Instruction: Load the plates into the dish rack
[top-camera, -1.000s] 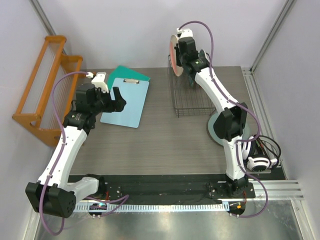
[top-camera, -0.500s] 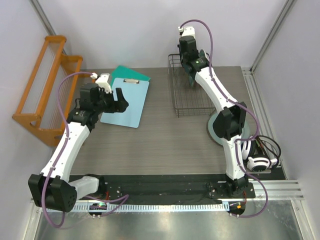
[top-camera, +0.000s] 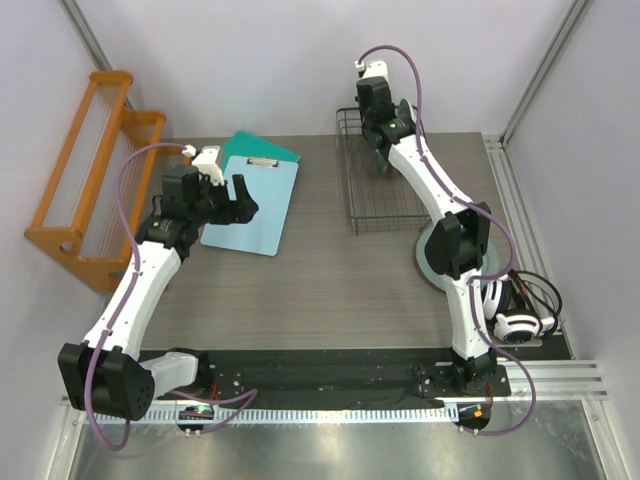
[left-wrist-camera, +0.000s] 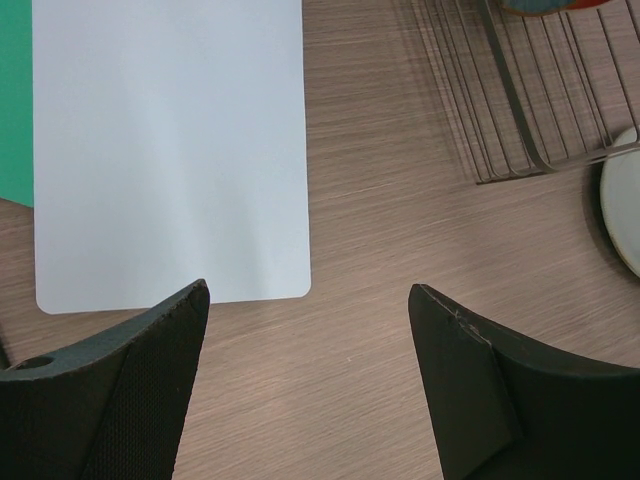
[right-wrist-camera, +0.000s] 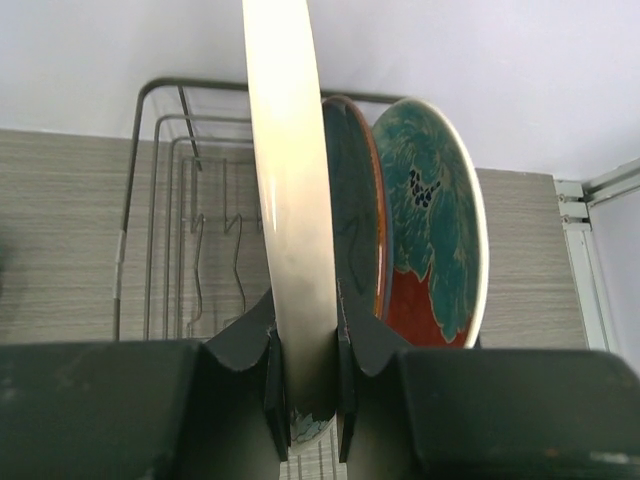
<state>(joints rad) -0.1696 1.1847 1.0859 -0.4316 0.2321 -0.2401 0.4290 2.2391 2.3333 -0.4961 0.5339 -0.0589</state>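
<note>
The dish rack (top-camera: 385, 190), a dark wire basket with thin upright dividers, stands toward the far right of the wood-grain table (top-camera: 320, 280). The right gripper (top-camera: 373, 128) reaches over the rack's far end. In the right wrist view its fingers (right-wrist-camera: 262, 355) are clenched on the rim of a cream plate (right-wrist-camera: 290, 190), which is seen edge-on and upright. Whether that plate's lower rim rests in the rack cannot be told.

Just beside the cream plate, inside the rack (right-wrist-camera: 150, 200), stands a dark teal plate (right-wrist-camera: 352, 230). A red-and-teal floral plate (right-wrist-camera: 432, 240) stands on the teal plate's other side. All three are parallel and close together. Contact between them cannot be made out.

A pale grey-green plate (top-camera: 428, 262) lies flat on the table near the rack's near right corner, partly under the right arm's elbow. Its rim shows at the right edge of the left wrist view (left-wrist-camera: 625, 215).

Well to the left of the rack, the left gripper (top-camera: 238, 203) hovers with its fingers spread wide and grasping nothing (left-wrist-camera: 307, 292). It hangs over the near edge of a light blue clipboard (left-wrist-camera: 170, 150), whose blue face is plain, with a metal clip at its far end. The clipboard lies partly on a green sheet (top-camera: 262, 148). Farther left of the rack, against the wall, stands an orange wooden rack (top-camera: 85, 180).
</note>
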